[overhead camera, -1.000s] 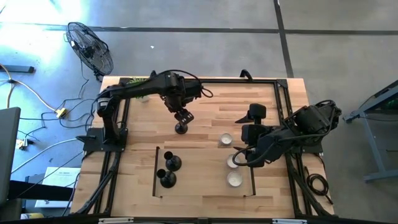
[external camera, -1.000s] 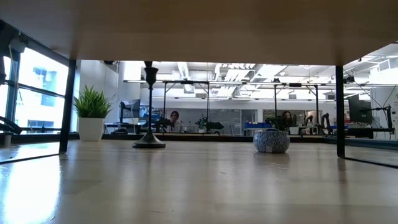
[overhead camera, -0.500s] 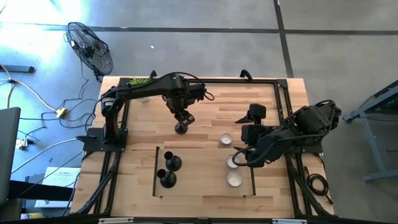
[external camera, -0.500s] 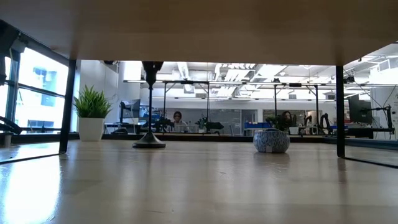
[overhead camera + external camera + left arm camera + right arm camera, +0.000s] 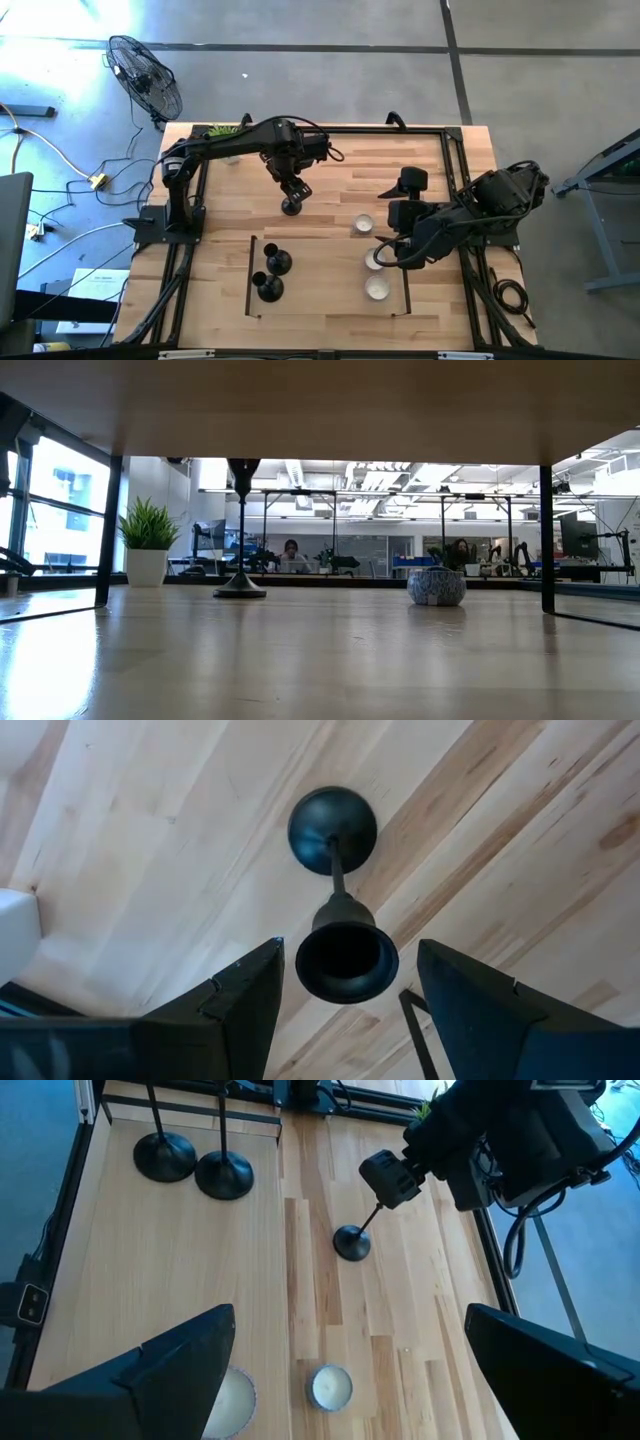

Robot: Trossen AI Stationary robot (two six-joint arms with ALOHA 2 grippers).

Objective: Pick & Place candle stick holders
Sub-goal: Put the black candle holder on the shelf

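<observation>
— What's sitting at the left of the desk [image 5: 330, 170]?

— Two candle stick holders [image 5: 272, 274] are standing side by side near the front. Further back, my left claw [image 5: 294, 190] is hovering over the third candle stick holder [image 5: 291, 206], which is standing upright on the wood. My fingers [image 5: 230, 1010] are flanking its cup top, spread apart, not touching it.

— And the right side?

— My right claw [image 5: 383, 251] is waiting wide open and gripping nothing, just beside three small white candles [image 5: 374, 260].
</observation>
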